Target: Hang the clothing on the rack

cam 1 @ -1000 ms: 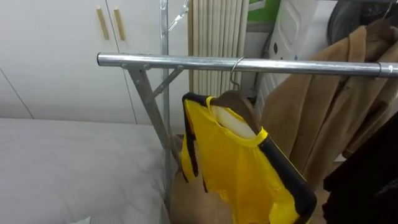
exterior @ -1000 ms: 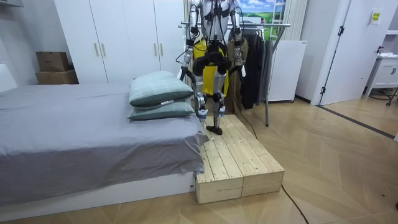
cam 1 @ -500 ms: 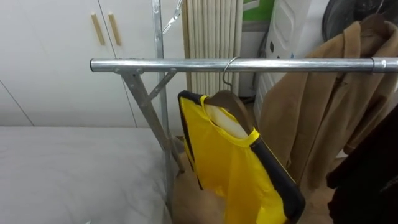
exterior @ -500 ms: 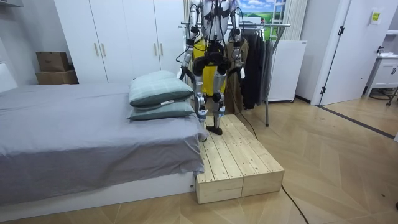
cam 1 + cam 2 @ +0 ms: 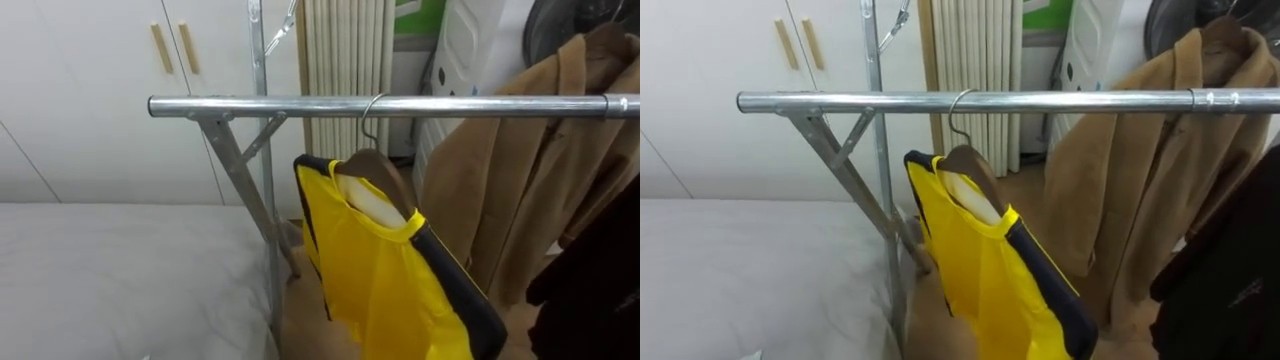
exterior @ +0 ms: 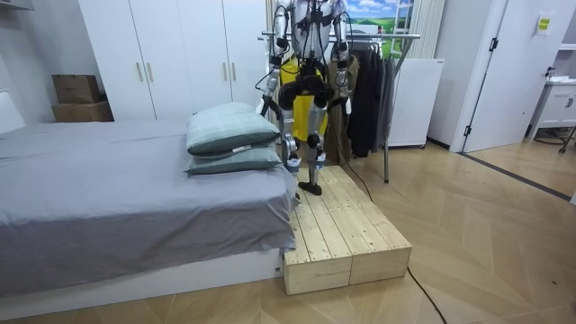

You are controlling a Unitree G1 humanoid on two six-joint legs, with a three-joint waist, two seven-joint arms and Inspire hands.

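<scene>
Left eye view: bed [image 5: 120, 270] at the left, then a yellow shirt [image 5: 390, 285] on a hanger [image 5: 380, 168] hooked over the rail [image 5: 300, 104], with a tan coat [image 5: 520, 170] beside it. Room view: the robot stands on the platform [image 6: 342, 229] facing the rail. Its left hand [image 6: 264, 105] and right hand [image 6: 346, 97] are lowered, open and empty.

Landmark: grey bed [image 6: 108, 198]
- two grey-green pillows [image 6: 232, 129] stacked on the bed, at its end on the room view's right
- pale wooden platform [image 6: 346, 229] on the floor, touching that same end of the bed
- white wardrobe [image 6: 171, 54] with wooden handles, against the wall behind the bed
- cardboard boxes [image 6: 79, 97] behind the bed, beside the wardrobe
- white door [image 6: 517, 72] well apart from the bed, far right
- tan coat [image 5: 500, 180] hanging, beyond the bed's end
</scene>
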